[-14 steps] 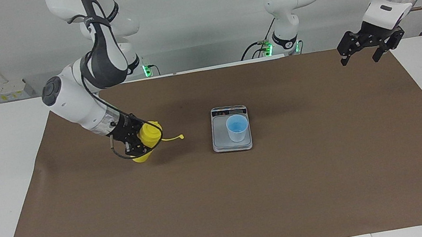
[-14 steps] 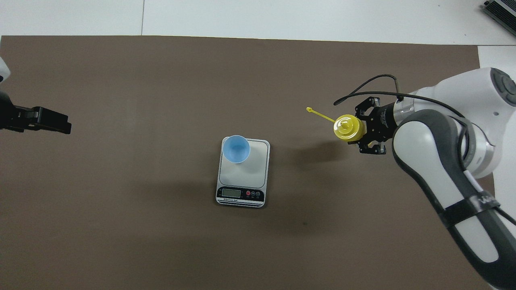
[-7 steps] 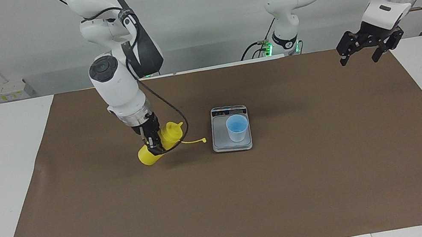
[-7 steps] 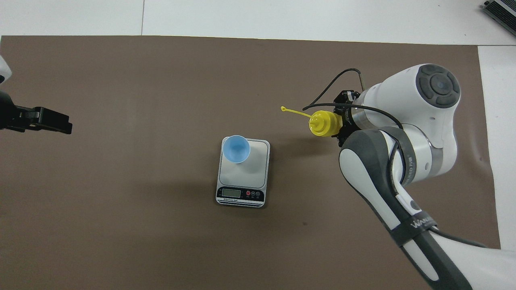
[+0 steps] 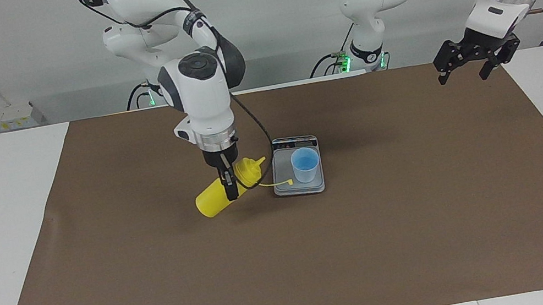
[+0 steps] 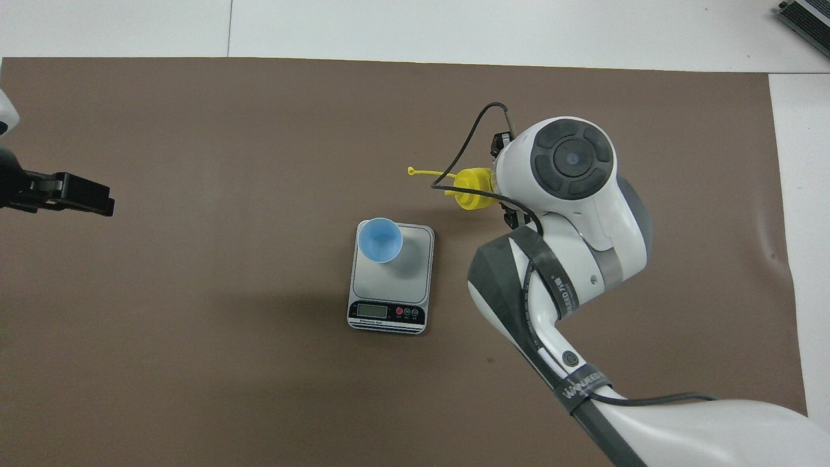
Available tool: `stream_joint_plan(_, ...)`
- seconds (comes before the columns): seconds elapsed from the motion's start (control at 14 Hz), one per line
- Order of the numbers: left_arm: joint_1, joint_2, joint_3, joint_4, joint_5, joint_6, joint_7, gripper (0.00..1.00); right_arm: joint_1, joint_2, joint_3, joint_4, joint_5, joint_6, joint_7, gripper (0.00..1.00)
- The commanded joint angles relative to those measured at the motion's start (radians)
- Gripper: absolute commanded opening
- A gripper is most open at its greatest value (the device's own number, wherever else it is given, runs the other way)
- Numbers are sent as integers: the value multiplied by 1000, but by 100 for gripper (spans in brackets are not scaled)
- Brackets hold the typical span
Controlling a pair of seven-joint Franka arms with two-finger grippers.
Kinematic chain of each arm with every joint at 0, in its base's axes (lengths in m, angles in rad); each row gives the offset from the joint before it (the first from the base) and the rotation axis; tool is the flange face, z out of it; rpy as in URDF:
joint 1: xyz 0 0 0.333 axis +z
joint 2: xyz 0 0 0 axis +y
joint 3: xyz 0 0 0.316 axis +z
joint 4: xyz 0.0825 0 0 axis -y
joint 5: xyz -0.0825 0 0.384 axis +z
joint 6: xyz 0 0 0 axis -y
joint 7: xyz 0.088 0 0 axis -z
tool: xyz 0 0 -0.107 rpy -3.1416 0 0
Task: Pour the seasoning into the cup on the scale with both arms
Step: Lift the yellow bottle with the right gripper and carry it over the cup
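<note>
I see the right gripper (image 5: 228, 185) clamped on the tilted yellow seasoning bottle (image 5: 222, 190), nozzle toward the blue cup (image 5: 305, 164) on the scale (image 5: 300, 185). Left gripper (image 5: 463, 69) waits w/ jaws wide over the mat's edge.

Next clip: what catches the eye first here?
The yellow bottle, tilted in the air in the shut right gripper, nozzle toward the blue cup, which stands on the scale mid-table. The left gripper waits, open, over the mat's edge at its own end.
</note>
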Motion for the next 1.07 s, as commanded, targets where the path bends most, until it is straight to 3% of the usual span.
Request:
stream_joint_plan(0.0, 0, -27, -4, -31, 25, 4, 12, 100, 8, 13, -1, 4, -72, 94, 10, 0)
stream_joint_plan(0.36, 0, -27, -4, -36, 25, 6, 6, 100, 33, 6, 0, -78, -126, 309, 10, 0)
stream_joint_plan(0.71, 0, -27, -4, -36, 25, 7, 6, 100, 71, 1, -3, -79, -239, 307, 10, 0)
stream_joint_plan(1.0, 0, -29, -4, -37, 25, 7, 6, 100, 70, -4, -1, -92, -467, 306, 76, 0)
